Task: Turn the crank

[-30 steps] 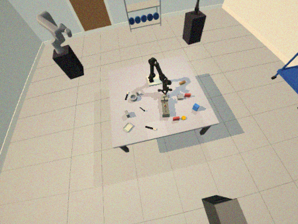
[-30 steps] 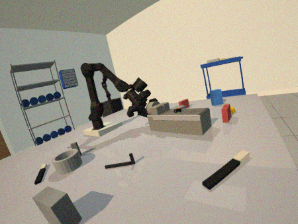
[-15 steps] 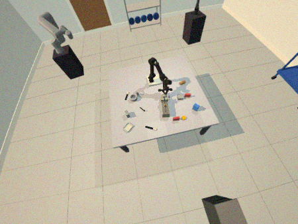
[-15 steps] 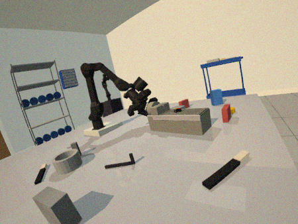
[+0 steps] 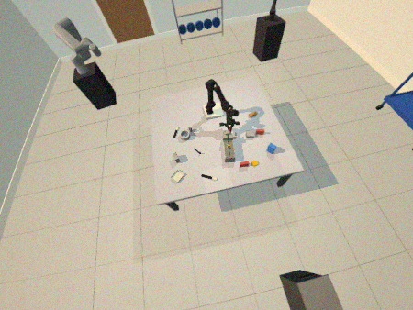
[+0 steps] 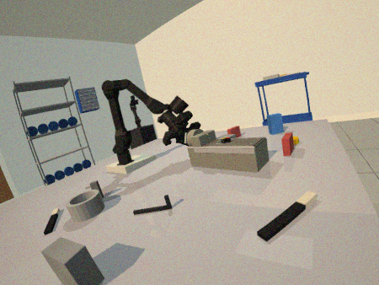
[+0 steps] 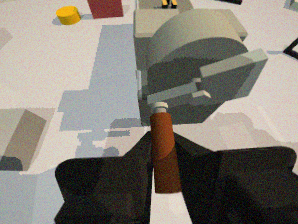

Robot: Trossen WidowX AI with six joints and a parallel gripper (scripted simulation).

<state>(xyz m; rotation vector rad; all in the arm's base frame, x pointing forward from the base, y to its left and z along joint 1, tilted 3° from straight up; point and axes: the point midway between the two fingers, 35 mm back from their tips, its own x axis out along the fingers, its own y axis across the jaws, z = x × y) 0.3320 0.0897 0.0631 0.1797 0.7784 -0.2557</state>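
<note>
Gripper (image 5: 229, 124) (image 6: 178, 137) (image 7: 158, 134) nearly closed, 2 fingers pinching brown crank handle (image 7: 164, 150); contact seemingly near its middle.
</note>
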